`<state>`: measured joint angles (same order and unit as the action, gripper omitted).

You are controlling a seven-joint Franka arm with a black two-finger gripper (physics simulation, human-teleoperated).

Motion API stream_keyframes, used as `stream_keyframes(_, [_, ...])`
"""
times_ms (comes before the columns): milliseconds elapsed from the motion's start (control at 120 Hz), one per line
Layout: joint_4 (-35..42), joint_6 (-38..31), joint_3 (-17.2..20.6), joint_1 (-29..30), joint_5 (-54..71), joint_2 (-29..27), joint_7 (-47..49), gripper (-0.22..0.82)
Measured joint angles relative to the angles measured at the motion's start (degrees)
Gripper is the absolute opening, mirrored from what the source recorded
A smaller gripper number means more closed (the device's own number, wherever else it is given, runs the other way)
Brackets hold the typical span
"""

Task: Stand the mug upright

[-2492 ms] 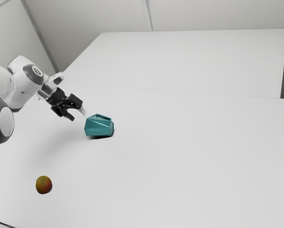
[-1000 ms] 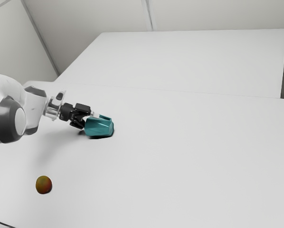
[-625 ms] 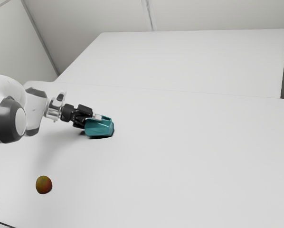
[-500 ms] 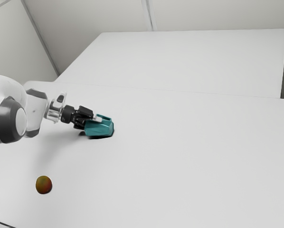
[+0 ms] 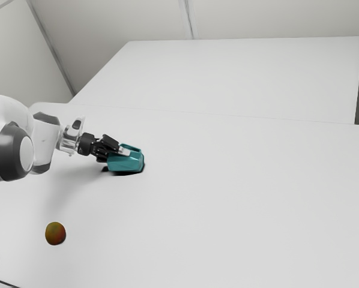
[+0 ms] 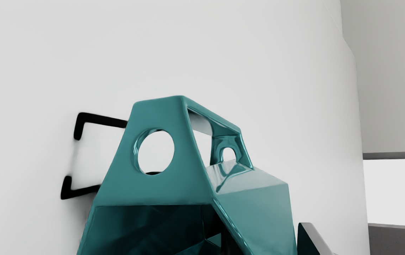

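At the mug (image 5: 126, 163) in the exterior view, saw the gripper (image 5: 115, 156) right against the open end, reaching in from that view's left. Found the mug on its side on the table (image 5: 227, 210), with its handle apparently upward. Toward the bottom left of that view, well apart from the mug, noticed a round fruit (image 5: 56, 233). Could not tell a firm hold on the mug from a looser fit around it.

Looking through the wrist view, met the mug's mouth (image 6: 153, 226) facing the gripper, with the handle (image 6: 158, 115) above it, pierced by a round hole. Could not confirm a grip from there either. Judged the mug stiff and fairly light, perhaps brittle, and slick over its glossy, slanted facets. Favoured the wall (image 6: 259, 216) near the mouth for taking hold, squarely and with modest force. Expected twisting or slipping there while turning the mouth upward, so advised slow tilting and a gentle landing on the base.
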<state>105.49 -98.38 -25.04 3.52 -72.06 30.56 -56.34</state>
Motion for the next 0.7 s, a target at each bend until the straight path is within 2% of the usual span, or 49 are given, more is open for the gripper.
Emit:
stream_keyframes(442, [-0.08, -0.39, 0.0, -1.71, -0.11, -1.8, -0.07, -0.14])
stream_keyframes(617, [-0.24, -1.1, 0.01, -3.55, 0.15, -4.28, -0.04, -0.16])
stream_keyframes(700, [-0.23, -2.32, 0.01, -5.19, 1.98, -7.27, 0.16, -0.17])
